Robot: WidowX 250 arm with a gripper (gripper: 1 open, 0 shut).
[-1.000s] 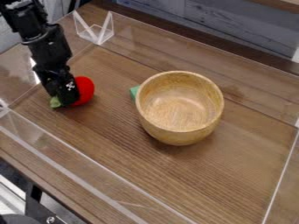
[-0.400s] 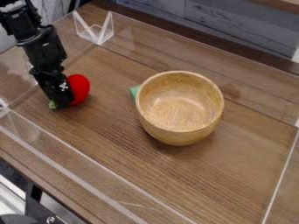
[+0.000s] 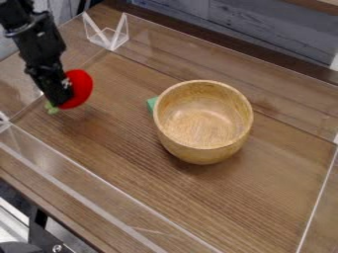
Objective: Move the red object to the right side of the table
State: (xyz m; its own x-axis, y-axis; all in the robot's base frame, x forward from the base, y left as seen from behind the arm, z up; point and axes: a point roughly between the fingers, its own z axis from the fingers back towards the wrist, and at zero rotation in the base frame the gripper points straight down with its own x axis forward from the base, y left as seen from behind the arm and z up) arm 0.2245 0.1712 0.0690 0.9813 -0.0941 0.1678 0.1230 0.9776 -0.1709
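1. Your gripper (image 3: 55, 92) stands at the far left of the table (image 3: 158, 198), pointing steeply down, its fingers pinched on the red object (image 3: 77, 86).
2. The red object sits at the right of the fingertips as seen here, touching them. A green leafy bit shows just below the fingertips. Judged from the clear wood beneath it, the fruit appears to be lifted off the surface, though the gap is too small to confirm.
3. The object is rounded, with no marked long axis; orientation should matter little for the carry.
4. The destination lies to the right. The wooden bowl (image 3: 203, 121) stands between the fruit and the right side, with a flat green block (image 3: 152, 103) touching its left rim.
5. Your path, in my judgement, must pass over or behind the bowl; a low straight traverse risks striking its rim.
6. The surface is brown wood grain, level, bordered by low clear acrylic walls (image 3: 93, 212). Open wood remains to the right of the bowl and near it.
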